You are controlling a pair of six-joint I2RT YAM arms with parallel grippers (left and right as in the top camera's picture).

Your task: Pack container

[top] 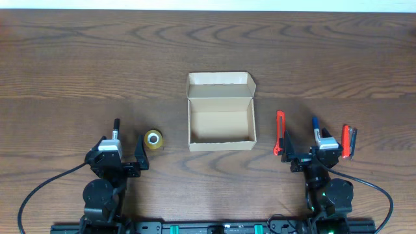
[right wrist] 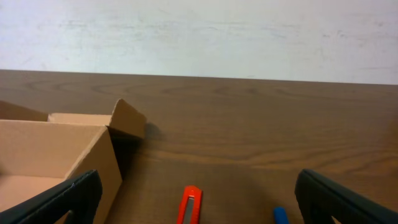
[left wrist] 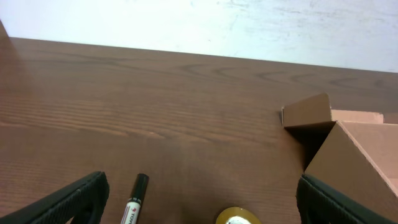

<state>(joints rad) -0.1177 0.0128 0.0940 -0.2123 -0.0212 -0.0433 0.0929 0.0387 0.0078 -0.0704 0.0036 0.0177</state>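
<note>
Starting from zero; container [top: 221, 123] sitting open, empty; tape roll [top: 153, 139] and pens [top: 314, 122] lying outside; left gripper [left wrist: 202, 183], right gripper [right wrist: 198, 180] gaping, holding nothing.

I see the right tool [right wrist: 198, 186] with its dark fingers [right wrist: 62, 200] spread wide at the lower corners. The container [right wrist: 56, 155] stands open at left on the tabletop [right wrist: 267, 124], one end flap raised. An orange-red object [right wrist: 190, 210] and a blue tip [right wrist: 280, 215] lie at the bottom edge, apart from each other.
</note>
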